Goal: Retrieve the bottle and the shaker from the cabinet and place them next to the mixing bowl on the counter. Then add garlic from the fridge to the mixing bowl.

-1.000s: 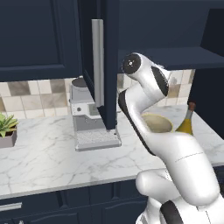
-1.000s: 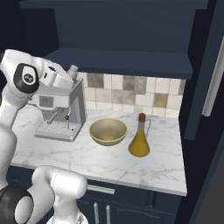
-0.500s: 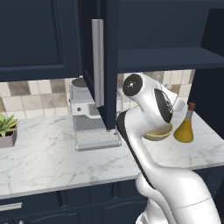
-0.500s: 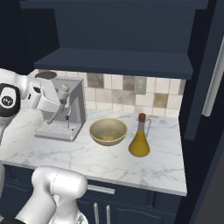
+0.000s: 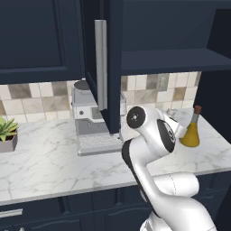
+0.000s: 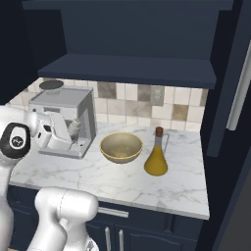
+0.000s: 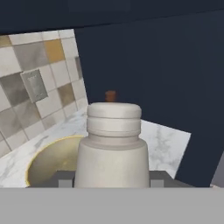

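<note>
The shaker sits clamped between the two dark tips of the gripper, its ribbed cap upright and close before the hand camera. In the right base view the gripper hangs low beside the coffee machine, above the counter, with a pale bit of the shaker just visible at its tip.

Past the shaker lies the mixing bowl, its olive inside open towards the hand, and behind the cap pokes the reddish stopper of the bottle. From the right, the mixing bowl stands on the marble near the middle, and the bottle is just beside it on the far side from the arm, upright, not touching.

Above, the cabinet has its door swung open, the long silver handle facing the room. A potted plant sits well apart at the counter's left end.
</note>
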